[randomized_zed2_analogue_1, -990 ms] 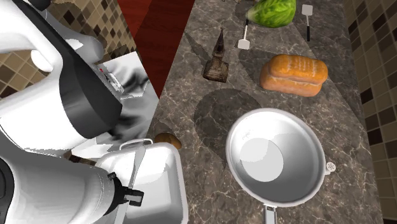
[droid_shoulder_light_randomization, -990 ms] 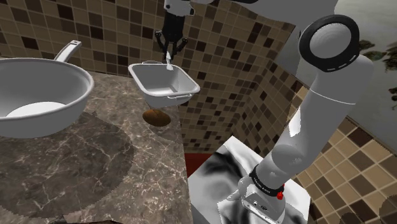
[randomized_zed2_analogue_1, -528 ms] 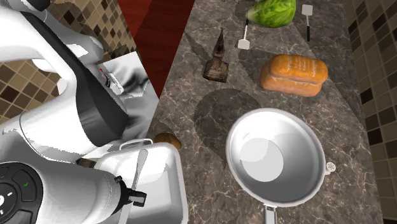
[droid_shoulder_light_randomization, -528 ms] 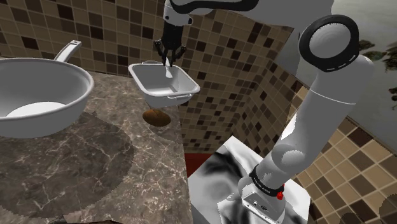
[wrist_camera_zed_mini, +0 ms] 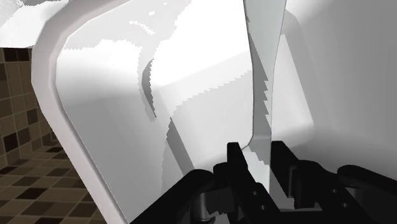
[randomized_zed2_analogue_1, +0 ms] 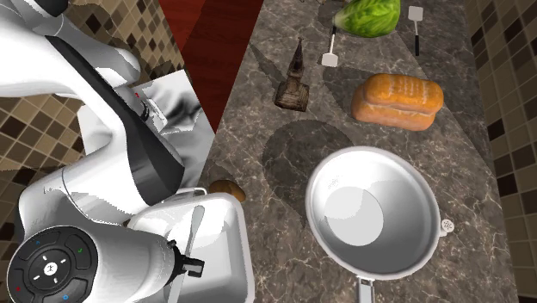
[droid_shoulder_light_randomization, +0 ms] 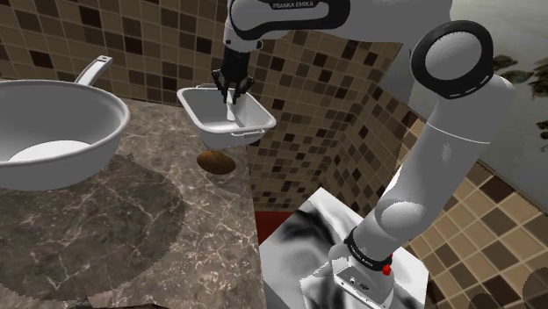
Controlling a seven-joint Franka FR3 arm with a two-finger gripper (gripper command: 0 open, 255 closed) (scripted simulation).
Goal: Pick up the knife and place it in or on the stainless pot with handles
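Lowered since a second ago, from clear above the rim down into the mouth of the handled pot [droid_shoulder_light_randomization: 230,134]. Pinching the pale knife [wrist_camera_zed_mini: 262,63] near its middle between both black fingers [wrist_camera_zed_mini: 234,156] of the gripper [wrist_camera_zed_mini: 252,149], with the blade roughly level among the pot's white walls. Seen from the shoulder view with the knife tip below the rim, apparently short of the floor. Set at the edge of the marbled countertop [droid_shoulder_light_randomization: 132,228], just beside a brown roll-like lump [droid_shoulder_light_randomization: 216,161] and well apart from the large frying pan [droid_shoulder_light_randomization: 53,132]. Judged to be at the placing step, carrying done. Calls next for a slight further descent, then spreading the fingers to release the knife inside, then lifting straight up clear of the rim.
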